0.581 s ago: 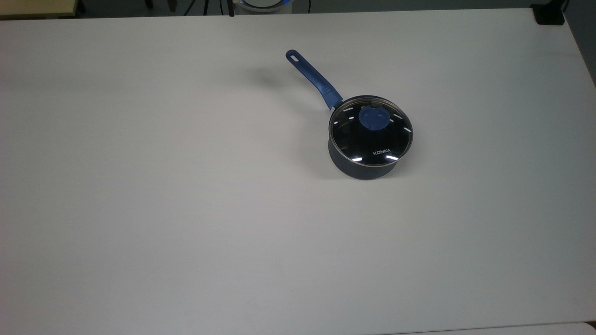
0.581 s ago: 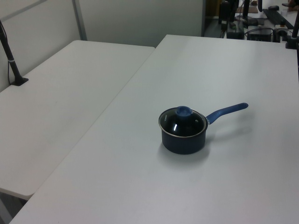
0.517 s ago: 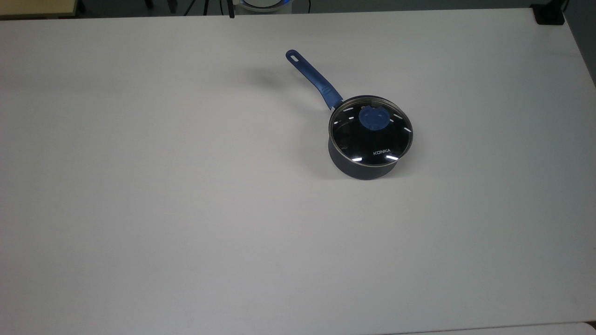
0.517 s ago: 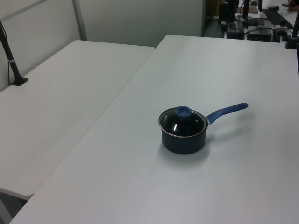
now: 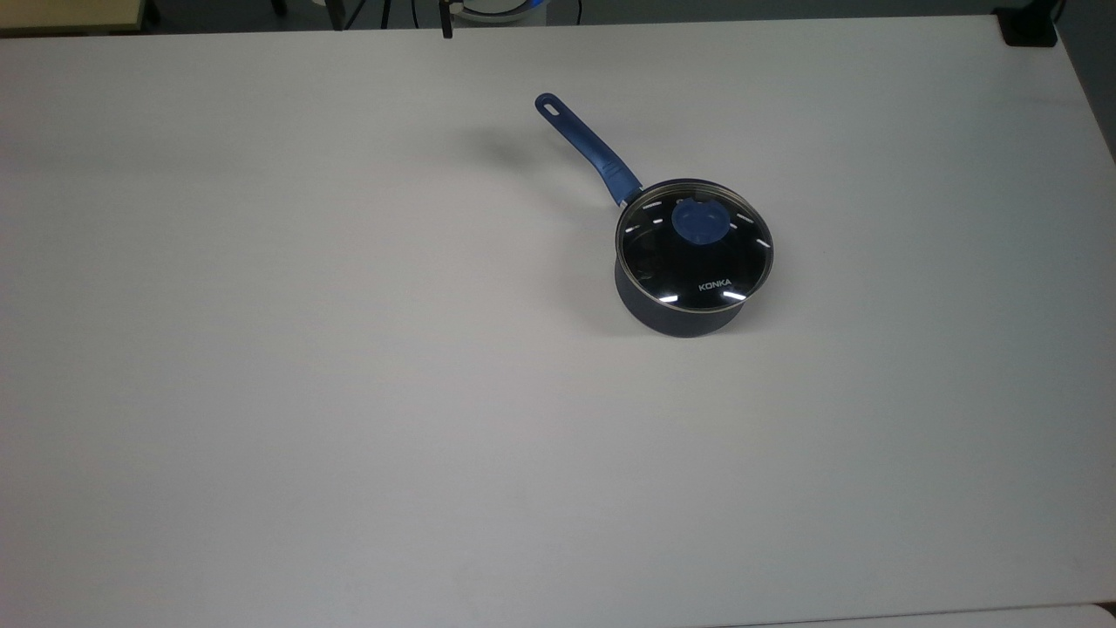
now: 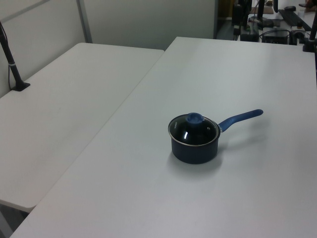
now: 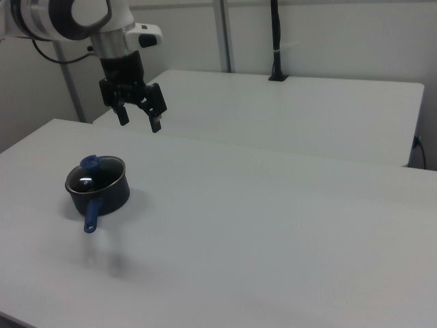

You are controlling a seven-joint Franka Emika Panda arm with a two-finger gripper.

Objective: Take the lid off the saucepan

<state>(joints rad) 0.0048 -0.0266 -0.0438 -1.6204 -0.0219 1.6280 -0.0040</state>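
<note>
**Hovering tool, lid on pan**

Sitting on the white tabletop (image 5: 349, 392), the saucepan (image 5: 678, 316) carries the lid (image 5: 694, 257) flat on its rim, blue knob up. In the top view, handle points up-left. In the right view the tool (image 7: 138, 117) hangs in the air above and right of the pan, fingers spread apart, holding nothing.

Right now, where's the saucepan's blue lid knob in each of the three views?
Top view: the knob sits right of centre, upper half.
Left view: the knob is just right of centre.
Right view: the knob is at the far left, mid-height.
Shared landmark: the saucepan's blue handle.
</note>
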